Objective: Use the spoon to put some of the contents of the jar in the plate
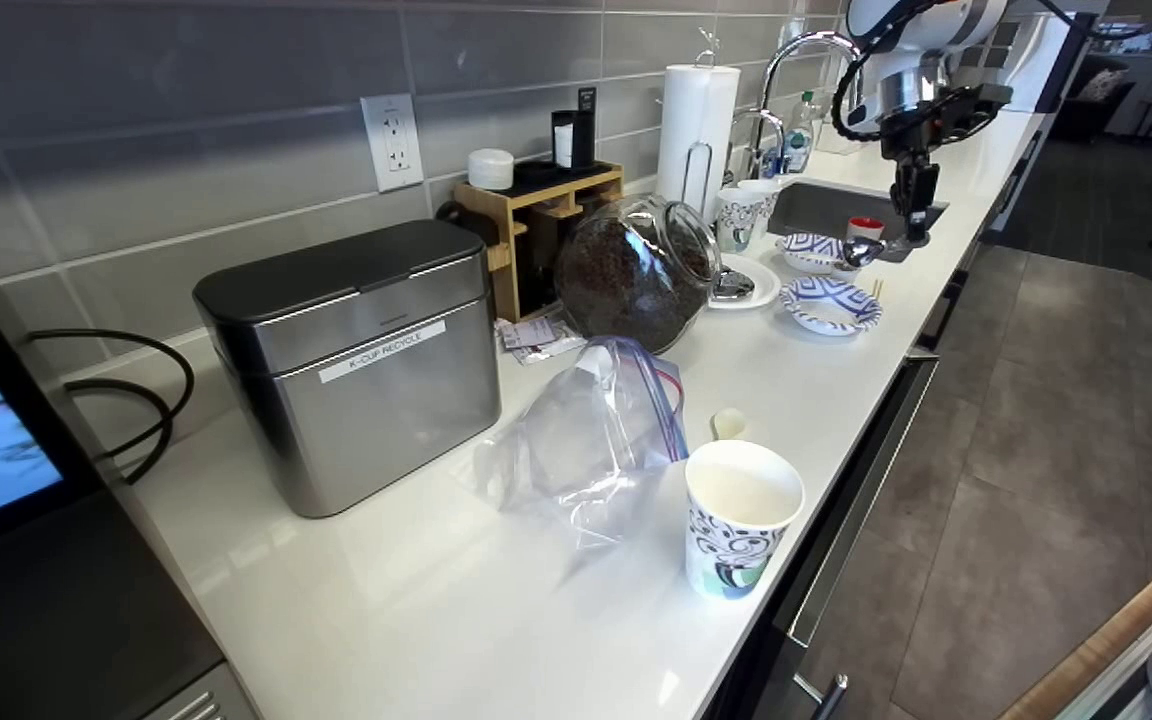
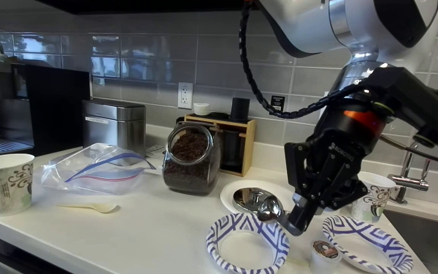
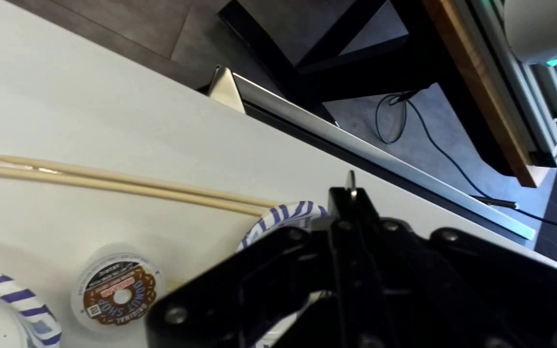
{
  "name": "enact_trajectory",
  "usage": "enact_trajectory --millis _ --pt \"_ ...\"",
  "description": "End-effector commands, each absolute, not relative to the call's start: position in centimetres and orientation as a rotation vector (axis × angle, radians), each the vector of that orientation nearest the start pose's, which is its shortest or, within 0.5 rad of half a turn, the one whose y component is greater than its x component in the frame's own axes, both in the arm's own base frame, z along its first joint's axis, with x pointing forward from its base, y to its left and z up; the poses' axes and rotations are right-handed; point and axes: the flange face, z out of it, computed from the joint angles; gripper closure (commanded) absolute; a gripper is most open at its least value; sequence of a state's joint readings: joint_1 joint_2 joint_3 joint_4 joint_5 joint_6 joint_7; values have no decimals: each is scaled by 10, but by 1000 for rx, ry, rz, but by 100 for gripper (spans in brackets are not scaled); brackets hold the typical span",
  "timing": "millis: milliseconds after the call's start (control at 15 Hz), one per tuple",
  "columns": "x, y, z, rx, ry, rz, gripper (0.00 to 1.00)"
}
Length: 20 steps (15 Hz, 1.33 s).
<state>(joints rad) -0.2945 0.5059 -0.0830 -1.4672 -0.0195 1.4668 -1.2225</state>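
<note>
One gripper (image 2: 298,221), fingers together, clamped on the handle of a metal spoon (image 2: 270,209). Spoon is up in the air, bowl end out; long axis runs from the fingertips obliquely toward the tiled wall (image 2: 158,68). Glass jar (image 2: 192,163), dark contents inside, stands well apart beyond the bowl end, mouth turned away from the wall. Patterned plate (image 2: 245,249) lies below and near the bowl; exact overlap not readable. Judgement: plate is the short move, jar the long one — a roll of the wrist would tip any load onto the plate. Whether the bowl carries a load: cannot tell. No contents visible on that plate, so transfer looks unfinished.

View check. In an exterior view the spoon bowl overlaps a shiny lid (image 2: 247,198); in an exterior view the spoon (image 1: 861,252) and lid (image 1: 733,286) stand well apart. Wrist view alone gives the chopsticks (image 3: 128,187) nearly whole and readable print on the coffee pod (image 3: 120,292); of the spoon (image 3: 351,182), only what I take for a thin edge.
</note>
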Motion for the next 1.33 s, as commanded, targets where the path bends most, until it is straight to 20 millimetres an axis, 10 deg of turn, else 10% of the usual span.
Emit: enact_trajectory --millis 0,1267 --pt "589 -213 370 -2603 -1211 557 99" --pt "536 -133 381 -3006 -1368 557 99"
